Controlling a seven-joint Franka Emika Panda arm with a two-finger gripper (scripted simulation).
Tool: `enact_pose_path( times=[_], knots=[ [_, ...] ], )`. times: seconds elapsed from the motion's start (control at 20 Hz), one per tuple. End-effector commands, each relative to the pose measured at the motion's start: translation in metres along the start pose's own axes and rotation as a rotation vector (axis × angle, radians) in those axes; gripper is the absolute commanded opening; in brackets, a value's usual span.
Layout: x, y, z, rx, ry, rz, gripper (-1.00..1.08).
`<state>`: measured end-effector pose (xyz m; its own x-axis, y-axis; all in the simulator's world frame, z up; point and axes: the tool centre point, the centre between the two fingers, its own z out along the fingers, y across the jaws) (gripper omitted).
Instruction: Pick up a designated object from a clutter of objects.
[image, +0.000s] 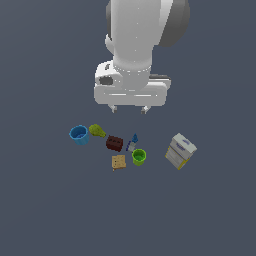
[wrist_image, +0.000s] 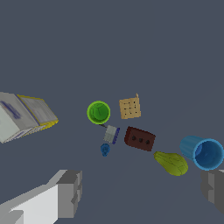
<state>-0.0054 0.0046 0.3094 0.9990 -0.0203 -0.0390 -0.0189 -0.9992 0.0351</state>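
**A:** so where's the arm at? Looks like it's parked way above everything.

**B:** yeah, the gripper (image: 129, 108) hangs well above the pile, nothing between the fingers (wrist_image: 70, 192), which sit spread wide apart at the two edges of the wrist view. My guess is it's up there so the wrist camera takes in the whole clutter before it commits.

**A:** and the target?

**B:** the lime-green cup (image: 139, 157). It sits upright on the tabletop (image: 50, 210), mouth up, and you can see the darker green inside in the wrist view (wrist_image: 98, 112). Round, smooth, plastic-looking. It's near the middle of the group, a bit toward the exterior view's right of the fingers.

**A:** crowded?

**B:** kinda. The little blue-white bottle (image: 132, 142) lies just beside it, maybe touching, can't tell for sure. The tan square (image: 119, 162) is flat and near on the other side, with a dotted cracker-like face. The dark brown block (image: 114, 143) is chunky with a few holes.

**A:** rest of it?

**B:** the blue cup (image: 79, 135) is standing upright, mouth up, same sort of shape as the green one, so that's the lookalike. The olive-green lump (image: 97, 131) sits right next to it, pear-shaped and bumpy. The white-yellow box (image: 180, 151) is well apart, tilted, hard-edged cardboard look.

**A:** so the upright rim is the thing to grab?

**B:** I'd think so, with care around that bottle.
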Motion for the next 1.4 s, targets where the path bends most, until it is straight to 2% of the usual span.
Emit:
enact_pose_path(
  times=[0.0, 0.5, 1.35],
  knots=[
    [0.001, -0.001, 0.003, 0.001, 0.0, 0.018, 1.0],
    [0.012, -0.009, 0.027, 0.011, 0.004, 0.171, 1.0],
    [0.032, -0.029, 0.096, 0.034, 0.007, 0.593, 1.0]
  ],
)
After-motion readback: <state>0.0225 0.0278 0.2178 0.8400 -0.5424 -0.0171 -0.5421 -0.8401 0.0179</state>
